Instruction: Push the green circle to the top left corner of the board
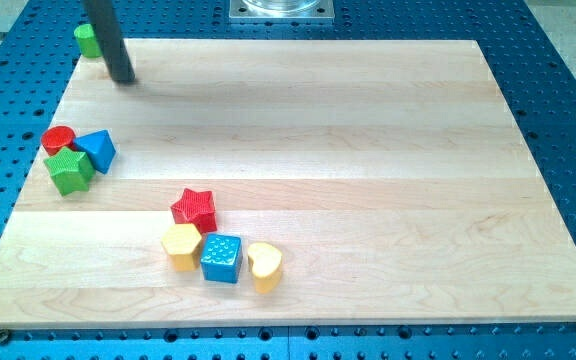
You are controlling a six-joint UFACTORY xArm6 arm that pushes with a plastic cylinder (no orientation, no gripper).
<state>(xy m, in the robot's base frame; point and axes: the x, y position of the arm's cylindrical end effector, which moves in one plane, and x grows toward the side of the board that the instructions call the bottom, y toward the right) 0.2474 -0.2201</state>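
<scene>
The green circle (87, 39) sits at the top left corner of the wooden board (368, 150), partly over its edge and partly hidden behind the dark rod. My tip (124, 79) rests on the board just to the right of and below the green circle, close to it; I cannot tell whether they touch.
At the view's left a red circle (58, 139), a blue triangle (97, 150) and a green star (70, 171) cluster together. Lower middle: a red star (195, 209), a yellow hexagon (182, 246), a blue cube (221, 257) and a yellow heart (265, 265). A metal mount (281, 10) stands at the top.
</scene>
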